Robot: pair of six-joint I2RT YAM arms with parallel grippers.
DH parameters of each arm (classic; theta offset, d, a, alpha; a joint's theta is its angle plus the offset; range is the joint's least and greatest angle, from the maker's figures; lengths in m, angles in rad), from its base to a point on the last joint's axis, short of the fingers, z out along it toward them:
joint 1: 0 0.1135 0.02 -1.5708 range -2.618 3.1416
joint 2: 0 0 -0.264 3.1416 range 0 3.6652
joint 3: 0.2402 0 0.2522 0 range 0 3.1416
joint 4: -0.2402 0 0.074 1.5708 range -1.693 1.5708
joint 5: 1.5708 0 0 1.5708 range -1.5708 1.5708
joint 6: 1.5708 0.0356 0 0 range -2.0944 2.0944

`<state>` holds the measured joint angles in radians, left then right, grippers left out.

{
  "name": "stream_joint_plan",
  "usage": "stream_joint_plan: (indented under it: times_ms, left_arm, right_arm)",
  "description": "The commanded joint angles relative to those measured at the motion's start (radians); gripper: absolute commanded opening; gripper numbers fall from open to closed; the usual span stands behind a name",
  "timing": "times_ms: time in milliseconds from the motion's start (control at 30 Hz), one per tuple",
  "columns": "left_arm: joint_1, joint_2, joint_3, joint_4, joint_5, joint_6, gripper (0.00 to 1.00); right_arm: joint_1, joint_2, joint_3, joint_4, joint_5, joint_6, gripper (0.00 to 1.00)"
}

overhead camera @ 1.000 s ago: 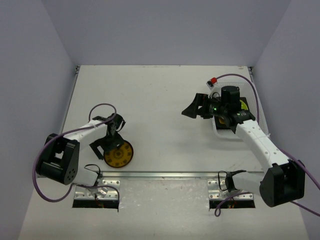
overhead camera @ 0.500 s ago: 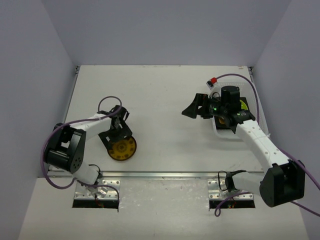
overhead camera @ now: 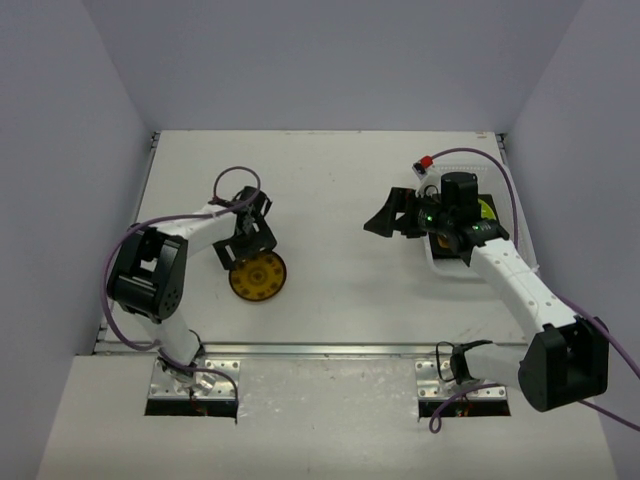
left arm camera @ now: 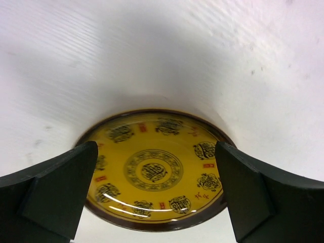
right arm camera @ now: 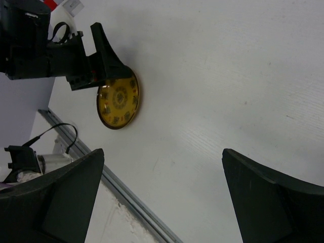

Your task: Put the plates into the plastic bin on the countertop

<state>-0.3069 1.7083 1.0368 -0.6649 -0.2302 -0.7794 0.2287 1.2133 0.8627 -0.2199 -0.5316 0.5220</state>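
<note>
Our left end effector (overhead camera: 247,243) is spread astride the amber plate (left arm camera: 154,169) on the bench (overhead camera: 330,190). Our right end effector (overhead camera: 393,216) gapes wide.

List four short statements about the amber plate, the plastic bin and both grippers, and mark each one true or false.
1. The round amber patterned plate lies flat on the matte white countertop. True.
2. The right gripper holds a plate. False: its fingers stand wide apart with nothing between them.
3. The translucent whitish plastic bin sits beside the left arm. False: it sits under the right arm.
4. The left gripper has a finger on either side of the amber plate. True.
</note>
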Motion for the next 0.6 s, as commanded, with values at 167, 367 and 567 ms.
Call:
stream_joint_plan:
  times_ms: [167, 367, 567]
  left_arm:
    - [-0.004, -0.246, -0.069, -0.252, -0.243, -0.264, 1.0]
    - [-0.002, -0.266, -0.246, -0.037, -0.103, -0.151, 1.0]
    - [0.0, -0.223, -0.273, 0.061, -0.076, -0.101, 1.0]
  right_arm:
    - [0.0, 0.006, 0.018, 0.035, -0.006, -0.016, 0.99]
    - [-0.002, 0.008, 0.007, 0.052, -0.028, -0.01, 0.99]
    - [-0.002, 0.003, -0.011, 0.071, -0.05, -0.005, 0.99]
